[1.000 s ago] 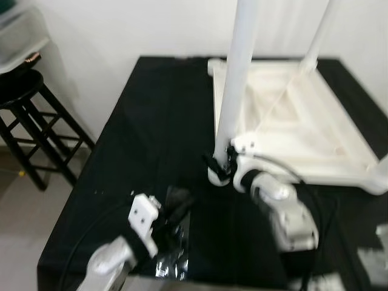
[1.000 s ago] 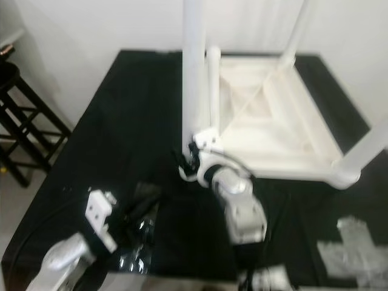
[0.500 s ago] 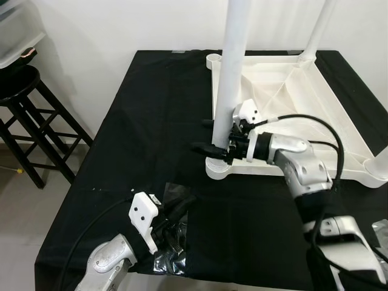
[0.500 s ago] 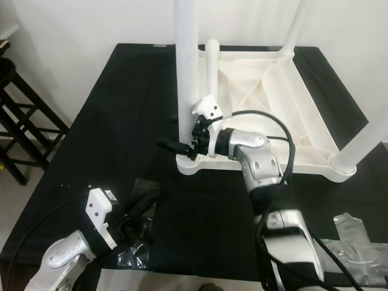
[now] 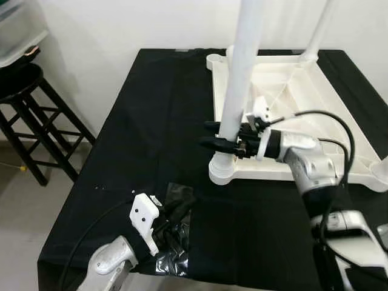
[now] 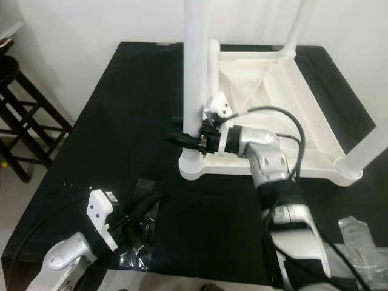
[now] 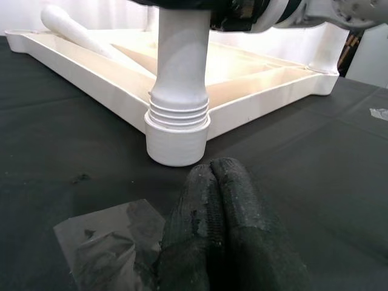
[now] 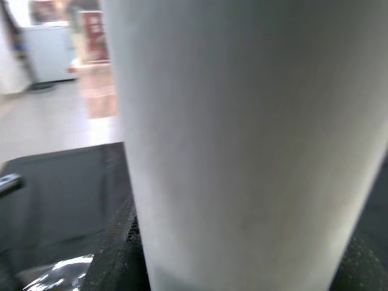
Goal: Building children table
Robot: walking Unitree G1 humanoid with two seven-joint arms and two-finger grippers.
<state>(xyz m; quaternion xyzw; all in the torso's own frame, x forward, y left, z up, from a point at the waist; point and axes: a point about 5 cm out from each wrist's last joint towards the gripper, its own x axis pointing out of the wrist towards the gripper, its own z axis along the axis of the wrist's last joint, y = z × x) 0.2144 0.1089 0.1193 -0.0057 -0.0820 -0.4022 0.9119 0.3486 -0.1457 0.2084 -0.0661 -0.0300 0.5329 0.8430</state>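
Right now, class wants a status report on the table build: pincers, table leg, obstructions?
Right pincer clamped around white leg above corner socket. Left pincer shut, idle by plastic wrap.

no text, label, brand, number or sign can be read anywhere. the red-and-white poster-like panel [image 8: 92, 35] far off in the right wrist view is too blurred to make out any writing. the white plastic upside-down table [image 5: 291, 103] and the black cloth-covered worktop [image 5: 151, 121] carry no markings.

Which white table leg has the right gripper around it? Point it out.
The near-left leg, at the upturned table's corner nearest the black stool. The right gripper straddles it; the other legs stand free.
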